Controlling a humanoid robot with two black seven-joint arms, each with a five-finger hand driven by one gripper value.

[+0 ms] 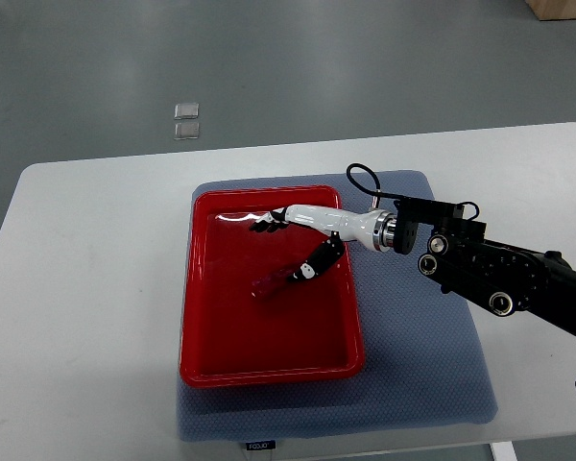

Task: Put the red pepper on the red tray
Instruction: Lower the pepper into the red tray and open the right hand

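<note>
Top view: right hand (pixel 293 245) over tray (pixel 197 317), fingers open, w/ pepper low near tray centre. Best just move the open hand clear.

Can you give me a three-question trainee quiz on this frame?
1. True or false: the small dark red pepper lies inside the shallow red plastic tray.
2. Which arm reaches over the tray? A) left B) right
3. Fill in: the tray rests on a blue-grey ___ on the white table.

Key: 1 true. 2 B; the right hand is over the tray, its lower fingers at the pepper. 3 mat.
</note>
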